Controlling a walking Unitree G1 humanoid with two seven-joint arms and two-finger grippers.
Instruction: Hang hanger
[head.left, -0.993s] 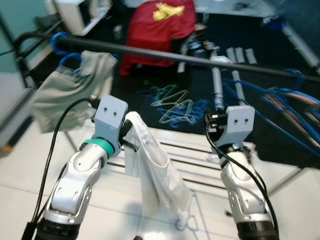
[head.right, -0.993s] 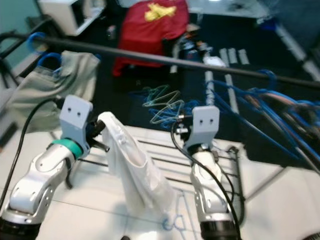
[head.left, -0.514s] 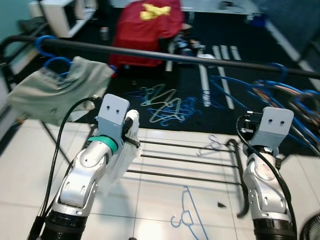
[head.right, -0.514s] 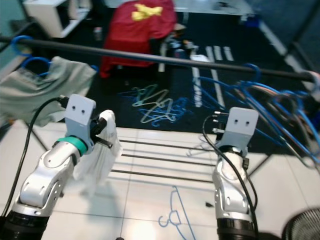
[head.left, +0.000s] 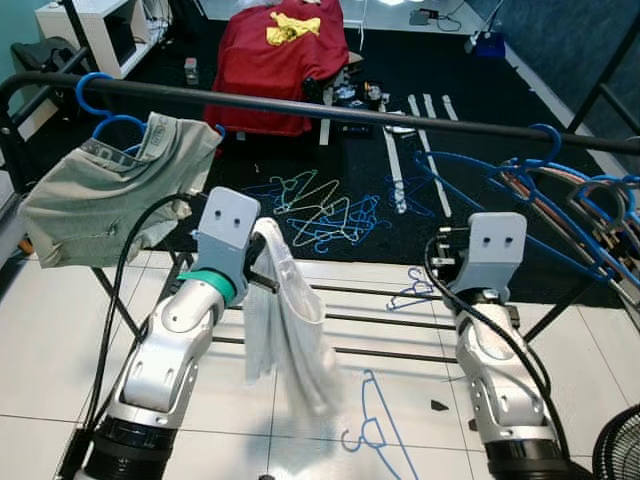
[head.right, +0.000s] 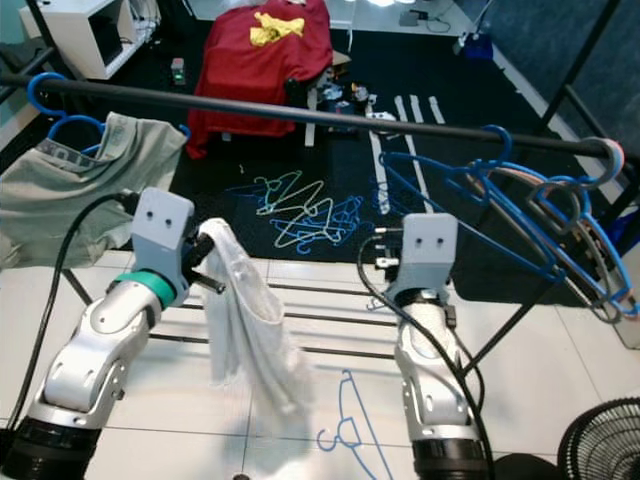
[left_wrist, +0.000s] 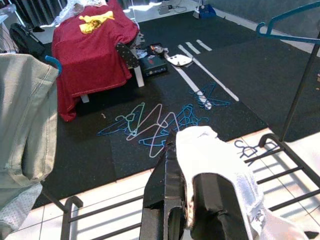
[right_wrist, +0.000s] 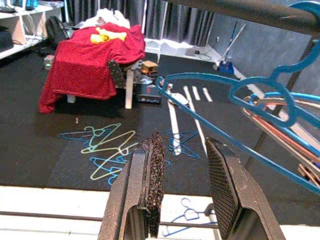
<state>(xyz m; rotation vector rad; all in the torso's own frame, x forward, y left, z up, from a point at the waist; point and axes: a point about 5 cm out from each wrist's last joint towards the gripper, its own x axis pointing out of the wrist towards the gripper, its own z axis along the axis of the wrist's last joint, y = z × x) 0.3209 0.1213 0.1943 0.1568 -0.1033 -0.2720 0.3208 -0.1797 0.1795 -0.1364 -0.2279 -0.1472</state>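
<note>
While our left gripper (left_wrist: 187, 200) is clamped on the white garment (head.left: 285, 320), we judge the step in hand to be holding it at about the same height, and doing that well means keeping the cloth from slipping or catching on the rack's lower bars (head.left: 380, 322). The garment hangs limp from the fingers, bunched at the top and trailing down in a long fold toward the white tiled floor (head.left: 40, 340); we cannot tell whether a hanger sits inside it. We would lift high enough that the trailing end clears the lower bars, and aim for the bare stretch of rail between the grey garment (head.left: 100, 195) on its blue hanger at the left end and the cluster of blue hangers (head.left: 560, 190) at the right end.

Our right gripper (right_wrist: 182, 185) stands with its fingers apart and nothing between them, raised just below the rail and near that cluster, so it is well placed to take a hanger or steady the cloth. One blue hanger (head.left: 375, 430) lies on the tiles between our arms, and a tangle of coloured hangers (head.left: 325, 205) lies on the dark mat beyond the rack, near a red cloth (head.left: 270, 55) draped over furniture. The hooks on the rail look thin and slippery, so we should seat any hook fully before letting go.
</note>
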